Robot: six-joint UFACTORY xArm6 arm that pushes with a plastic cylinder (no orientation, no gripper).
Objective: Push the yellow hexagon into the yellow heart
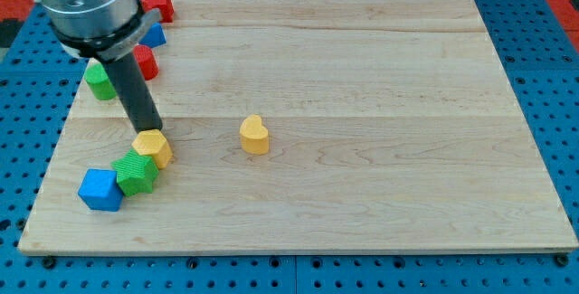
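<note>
A: Where is my tip sitting?

B: It is resting at the upper-left edge of the yellow hexagon, touching it or just about. There are no jaws, only a bare rod, so nothing is being grasped.

A: What is lying nearest it?

B: Just below the hexagon, toward the view's bottom left of my tip, a green block is leaning against it, and a blue cube is sitting against the green one.

A: And the yellow heart?

B: It is standing alone to the view's right of my tip, well apart from the hexagon.

A: Anything farther off?

B: Toward the view's top left of my tip, a green block, a red block, a blue block and another red block are clustering near the corner of the wooden board, partly hidden by the arm.
</note>
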